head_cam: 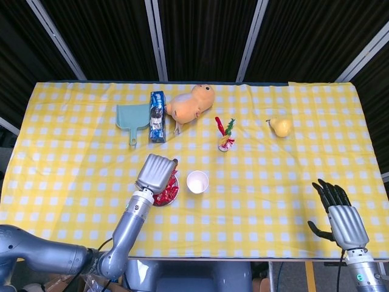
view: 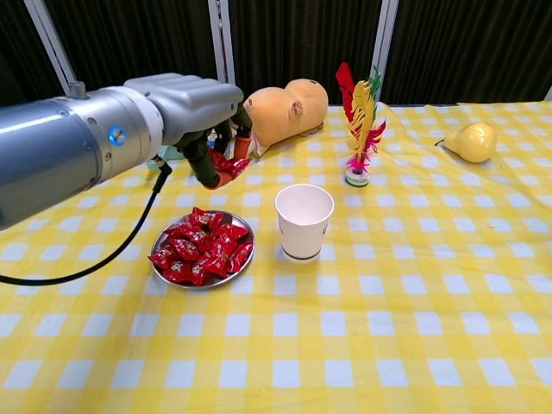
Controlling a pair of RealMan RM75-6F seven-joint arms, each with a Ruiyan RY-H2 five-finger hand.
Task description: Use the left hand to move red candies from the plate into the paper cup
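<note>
The left hand (view: pixel 203 108) is up in the air above the plate (view: pixel 244 233), pinching one red candy (view: pixel 227 164) in its fingers. The paper cup (view: pixel 304 220) stands just beside the plate near the middle of the table and looks empty, so this candy has yet to go in. Many more red candies (view: pixel 197 250) wait on the plate, and the right hand (head_cam: pixel 340 213) rests open by the front right corner.

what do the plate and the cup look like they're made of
The plate looks like metal: its rim is silvery and shiny. The cup looks like white paper, matte, with a rolled lip; plastic can't be ruled out by look alone.
</note>
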